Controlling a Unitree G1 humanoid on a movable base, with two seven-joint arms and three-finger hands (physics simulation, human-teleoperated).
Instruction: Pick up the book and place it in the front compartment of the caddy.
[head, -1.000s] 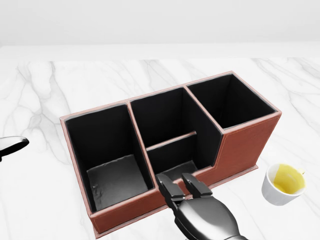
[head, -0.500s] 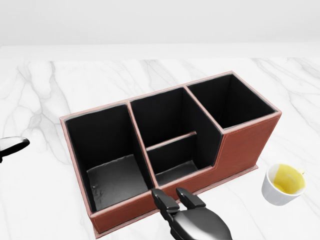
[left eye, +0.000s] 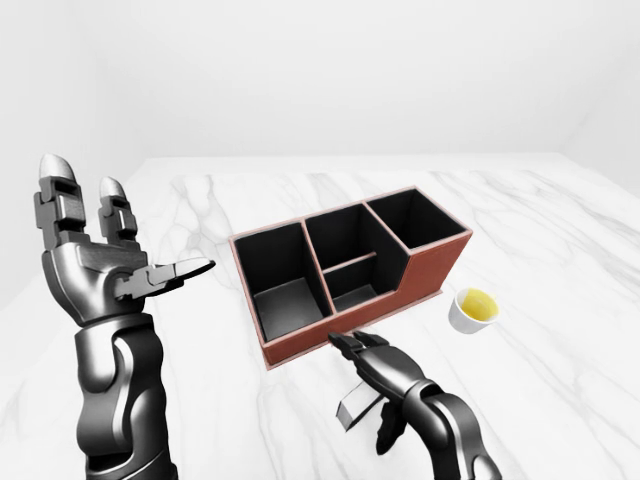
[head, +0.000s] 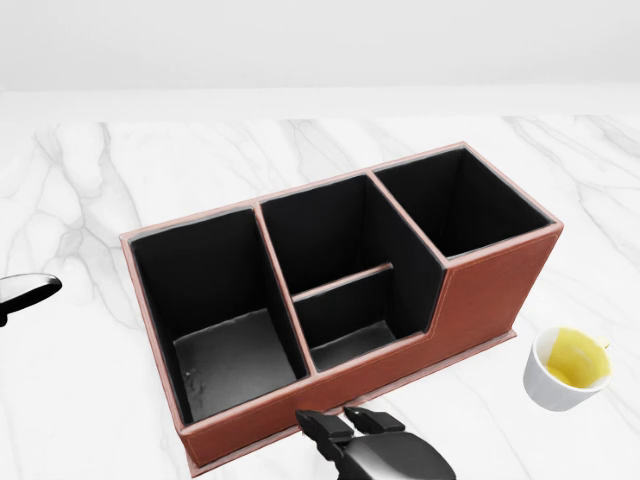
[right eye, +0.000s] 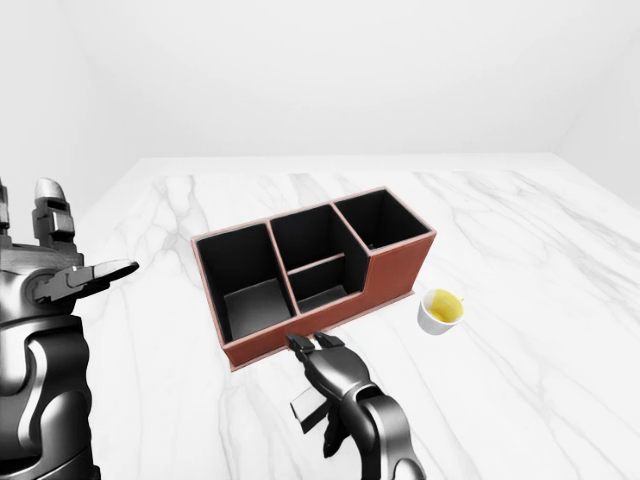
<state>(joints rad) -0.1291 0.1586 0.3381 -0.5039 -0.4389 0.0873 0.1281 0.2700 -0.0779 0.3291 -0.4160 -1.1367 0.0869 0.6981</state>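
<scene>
The brown caddy (head: 500, 248) with black insides stands in the middle of the head view. Its low front compartment (head: 350, 335) shows only a grey floor. My right hand (left eye: 350, 342) hangs just below the caddy's near wall, fingers stretched toward it. A small flat grey piece (left eye: 352, 408) shows under its palm. That is the book. No other book shows clearly in any view. My left hand (left eye: 130, 225) is raised at the left of the left-eye view, open and empty.
A white cup (head: 572, 367) with a yellow inside stands to the right of the caddy. The caddy and cup rest on a white marble counter (left eye: 540, 220). A plain white wall rises above it.
My right hand has drawn back from over the front compartment toward the bottom of the head view. The caddy, cup and left hand have not moved.
</scene>
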